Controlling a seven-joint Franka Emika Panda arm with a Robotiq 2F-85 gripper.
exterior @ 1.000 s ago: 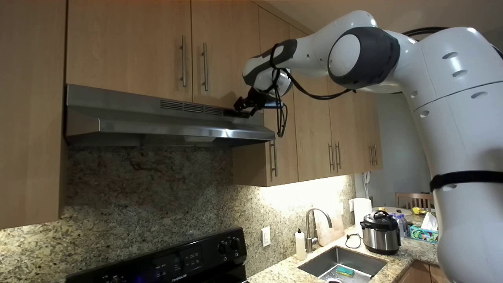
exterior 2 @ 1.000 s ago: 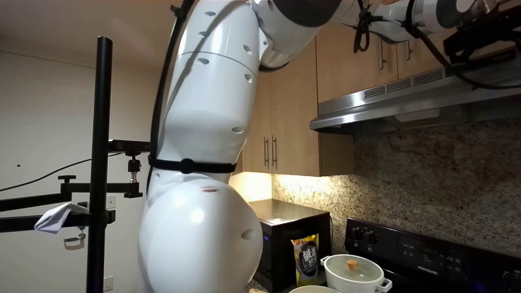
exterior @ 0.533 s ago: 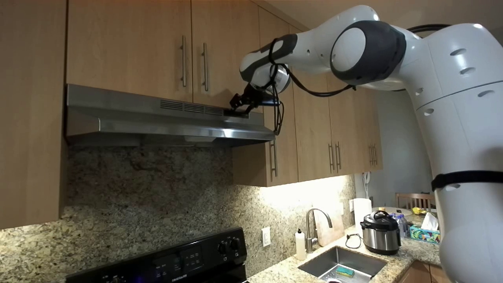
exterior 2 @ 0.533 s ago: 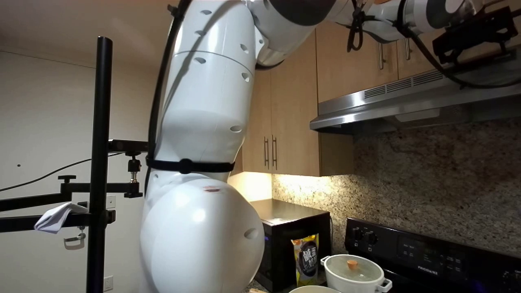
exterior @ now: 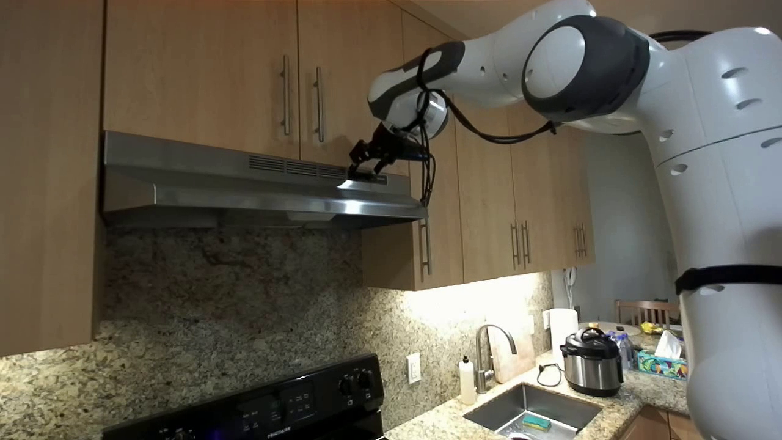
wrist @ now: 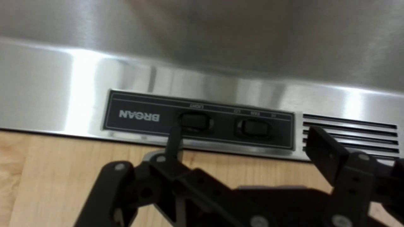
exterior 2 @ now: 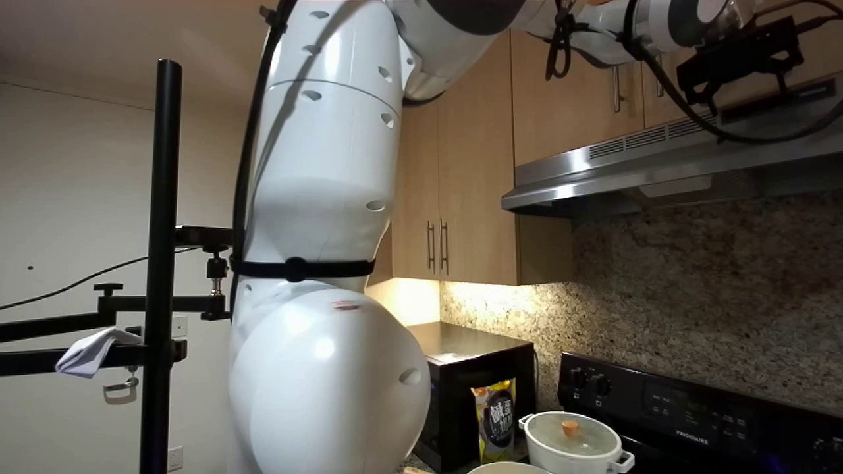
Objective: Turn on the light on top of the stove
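the white arm [exterior: 721,201] stands tall, bends over at a dark-capped joint [exterior: 586,68] and stretches on, sloping slightly down to its wrist [exterior: 403,110]. below hangs the black gripper [wrist: 246,135], tilted downward; in the wrist view its jaws are spread well apart.
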